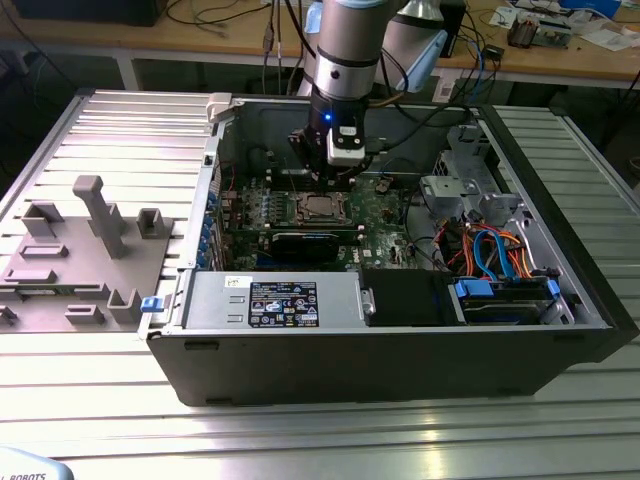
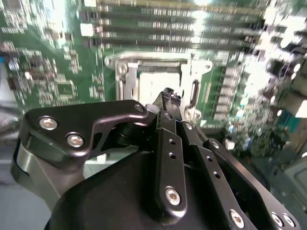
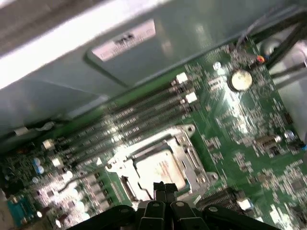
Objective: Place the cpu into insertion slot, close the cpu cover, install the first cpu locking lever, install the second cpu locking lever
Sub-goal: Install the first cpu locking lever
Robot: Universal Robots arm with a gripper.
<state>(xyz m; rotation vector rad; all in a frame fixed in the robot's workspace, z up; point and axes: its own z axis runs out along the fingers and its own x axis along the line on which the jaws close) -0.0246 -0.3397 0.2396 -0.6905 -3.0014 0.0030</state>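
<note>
The cpu (image 3: 160, 167) lies flat in the insertion slot (image 2: 117, 62) on the green motherboard (image 3: 249, 139), its pale metal top showing as a silver-grey square (image 1: 319, 208) in the exterior view. The cpu cover (image 3: 190, 163), a silvery frame, lies down around it, with the chip (image 2: 151, 81) showing through its window. My gripper (image 2: 170, 96) hangs above the socket. Its black fingertips (image 3: 163, 188) are pressed together with nothing between them. How the locking levers stand is hard to tell. In the exterior view the gripper (image 1: 333, 178) sits low inside the open case.
Long memory slots (image 3: 144, 115) run beside the socket and a coin battery (image 3: 240, 80) lies on the board. A power supply (image 1: 275, 300) and a drive cage with coloured cables (image 1: 500, 260) stand inside the case walls. A grey fixture (image 1: 90, 250) sits at the exterior view's left.
</note>
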